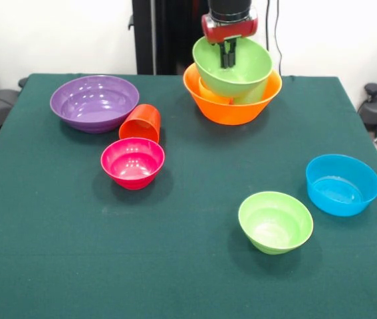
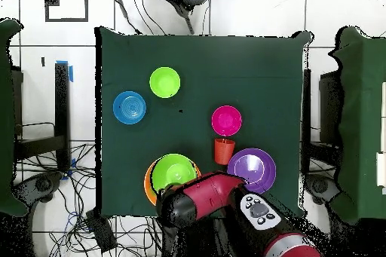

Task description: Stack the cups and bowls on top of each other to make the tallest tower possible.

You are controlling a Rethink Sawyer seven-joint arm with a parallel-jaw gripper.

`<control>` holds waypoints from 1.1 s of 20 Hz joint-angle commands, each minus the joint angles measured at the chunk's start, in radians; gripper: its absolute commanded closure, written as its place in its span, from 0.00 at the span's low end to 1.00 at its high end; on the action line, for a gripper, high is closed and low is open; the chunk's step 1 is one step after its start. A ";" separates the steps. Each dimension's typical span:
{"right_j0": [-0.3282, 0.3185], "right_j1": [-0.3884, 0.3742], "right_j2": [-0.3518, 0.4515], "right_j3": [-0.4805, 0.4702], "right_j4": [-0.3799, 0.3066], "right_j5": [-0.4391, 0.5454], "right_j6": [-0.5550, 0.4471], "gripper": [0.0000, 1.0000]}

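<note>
Nearest on the green desk (image 1: 175,266) sits the small green bowl (image 1: 275,221), with the blue bowl (image 1: 342,184) just beyond it. Across the cloth, the pink bowl (image 1: 133,162) touches the orange cup (image 1: 141,123), which lies tipped on its side against the purple bowl (image 1: 94,102). Farthest back, the tower (image 1: 232,90) shows a large green bowl (image 1: 232,65) tilted over cups inside the orange bowl (image 1: 232,106). The jaws (image 1: 229,54) pinch that green bowl's far rim.
</note>
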State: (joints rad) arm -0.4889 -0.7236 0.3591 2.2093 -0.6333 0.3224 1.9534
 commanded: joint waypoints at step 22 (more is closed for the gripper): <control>0.038 0.037 -0.029 0.014 -0.050 0.105 -0.008 1.00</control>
State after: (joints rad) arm -0.4779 -0.7442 0.3398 2.2139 -0.6331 0.3486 1.9534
